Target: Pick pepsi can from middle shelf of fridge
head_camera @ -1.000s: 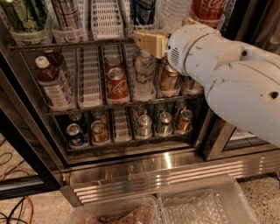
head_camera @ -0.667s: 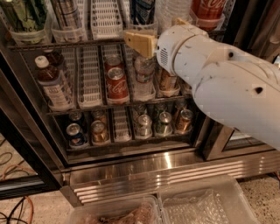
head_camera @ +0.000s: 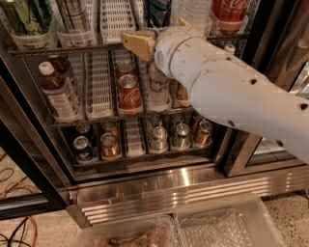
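Note:
The pepsi can (head_camera: 157, 10), dark blue with white markings, stands in a lane of the middle shelf (head_camera: 116, 29) at the top of the view; its top is cut off by the frame edge. The fridge (head_camera: 145, 181) is open in front of me, its ribbed steel base below. My gripper (head_camera: 141, 42), tan at the end of the thick white arm (head_camera: 231, 87), is at the front edge of that shelf, just below and left of the pepsi can. I see nothing held in it.
Beside the pepsi can are a striped can (head_camera: 75, 17), a green can (head_camera: 19, 17) and a red Coca-Cola can (head_camera: 231, 10). The rack below holds bottles (head_camera: 57, 89) and red Coca-Cola cans (head_camera: 128, 91). The lowest rack holds several cans. Clear bins (head_camera: 227, 226) sit on the floor.
The arm and gripper have moved a little to the left, along the front edge of the shelf above the bottle rack.

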### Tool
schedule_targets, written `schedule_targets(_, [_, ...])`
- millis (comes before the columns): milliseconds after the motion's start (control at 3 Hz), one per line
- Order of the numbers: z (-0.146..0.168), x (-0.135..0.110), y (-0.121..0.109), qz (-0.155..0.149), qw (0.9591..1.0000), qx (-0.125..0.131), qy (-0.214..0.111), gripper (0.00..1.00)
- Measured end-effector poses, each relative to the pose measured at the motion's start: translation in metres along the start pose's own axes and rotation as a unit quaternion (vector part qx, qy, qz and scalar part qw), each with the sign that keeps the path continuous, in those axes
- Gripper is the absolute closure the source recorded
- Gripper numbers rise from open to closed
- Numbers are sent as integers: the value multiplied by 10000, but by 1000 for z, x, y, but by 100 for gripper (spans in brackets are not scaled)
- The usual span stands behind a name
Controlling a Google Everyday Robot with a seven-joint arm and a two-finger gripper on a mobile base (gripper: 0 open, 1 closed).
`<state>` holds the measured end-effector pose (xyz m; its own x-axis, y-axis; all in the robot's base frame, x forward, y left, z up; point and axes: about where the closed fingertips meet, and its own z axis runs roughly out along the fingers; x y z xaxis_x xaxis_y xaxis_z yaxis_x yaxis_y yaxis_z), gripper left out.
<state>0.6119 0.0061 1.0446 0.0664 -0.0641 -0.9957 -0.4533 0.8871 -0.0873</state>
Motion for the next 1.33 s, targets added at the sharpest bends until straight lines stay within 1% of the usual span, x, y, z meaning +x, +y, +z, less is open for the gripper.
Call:
schedule_targets(333, [16,-3,1,-82,9999,73,-106,17])
schedule_targets(667, [32,-6,-8,-79,9997,183,-164,18])
schedule_targets(1000, [32,-7,-10,-74,9996,217,-179,18])
schedule_targets(1333, [39,-8,-26,-44,9989,403,-233,18])
